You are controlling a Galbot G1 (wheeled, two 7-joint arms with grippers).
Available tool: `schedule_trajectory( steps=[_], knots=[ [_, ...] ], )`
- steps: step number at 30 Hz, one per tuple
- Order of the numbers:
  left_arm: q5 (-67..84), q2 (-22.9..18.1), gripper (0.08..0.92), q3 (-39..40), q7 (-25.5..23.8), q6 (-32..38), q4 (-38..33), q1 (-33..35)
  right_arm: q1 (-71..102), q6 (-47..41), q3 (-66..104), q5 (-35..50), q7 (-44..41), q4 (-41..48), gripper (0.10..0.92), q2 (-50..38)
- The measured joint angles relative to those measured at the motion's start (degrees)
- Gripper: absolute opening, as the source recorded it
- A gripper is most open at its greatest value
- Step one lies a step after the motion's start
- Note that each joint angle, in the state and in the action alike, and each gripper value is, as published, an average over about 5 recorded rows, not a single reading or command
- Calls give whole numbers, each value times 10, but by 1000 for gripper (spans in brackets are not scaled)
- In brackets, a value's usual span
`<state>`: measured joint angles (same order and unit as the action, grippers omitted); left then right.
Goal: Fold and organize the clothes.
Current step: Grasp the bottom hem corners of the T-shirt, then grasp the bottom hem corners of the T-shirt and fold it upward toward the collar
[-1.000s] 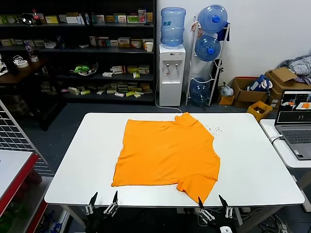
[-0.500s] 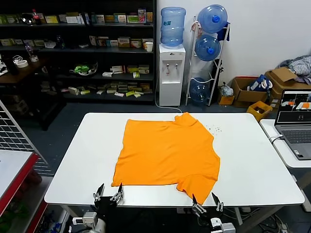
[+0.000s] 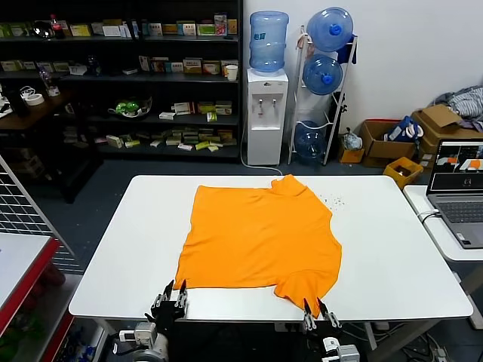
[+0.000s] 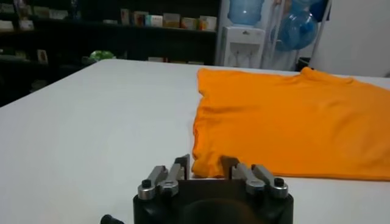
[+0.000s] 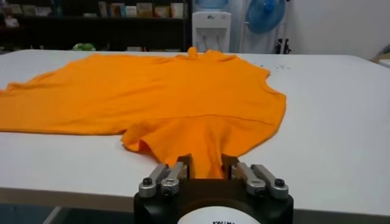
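The bright orange T-shirt [image 3: 260, 234] lies spread flat on the white table [image 3: 121, 249], collar toward the right. My left gripper [image 3: 171, 296] is at the near table edge, open, with the shirt's near left hem corner [image 4: 207, 159] between its fingers [image 4: 182, 165]. My right gripper [image 3: 315, 313] is at the near edge too, open, with the tip of the near right sleeve [image 5: 204, 155] lying between its fingers [image 5: 230, 163]. The white print and the neck label do not show.
A laptop [image 3: 459, 188] stands on a side table at the right. A wire rack [image 3: 23, 219] and a red-edged surface are at the left. Shelves, a water dispenser [image 3: 268, 98] and cardboard boxes stand behind the table.
Both grippers have come down to the shirt's near edge. Their fingers have narrowed, and now straddle the hem corner and the sleeve tip.
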<state>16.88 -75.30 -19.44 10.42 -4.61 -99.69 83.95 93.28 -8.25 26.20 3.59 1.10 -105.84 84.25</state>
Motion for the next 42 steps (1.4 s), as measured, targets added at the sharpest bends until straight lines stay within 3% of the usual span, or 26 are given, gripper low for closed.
schedule_trajectory(
  steps=[5, 9, 30, 42],
  knots=[
    [1, 0, 186, 3, 4, -2, -4, 2, 7, 2, 0, 6, 6, -8, 137, -6],
    [6, 5, 105, 8, 11, -6, -19, 10, 20, -1, 1, 13, 13, -24, 125, -15],
    [52, 77, 97, 25, 78, -25, -189, 150, 157, 18, 24, 45, 61, -146, 125, -93],
    [87, 94, 97, 38, 89, -28, -193, 102, 47, -2, 14, 92, 85, -132, 125, -143]
  ],
)
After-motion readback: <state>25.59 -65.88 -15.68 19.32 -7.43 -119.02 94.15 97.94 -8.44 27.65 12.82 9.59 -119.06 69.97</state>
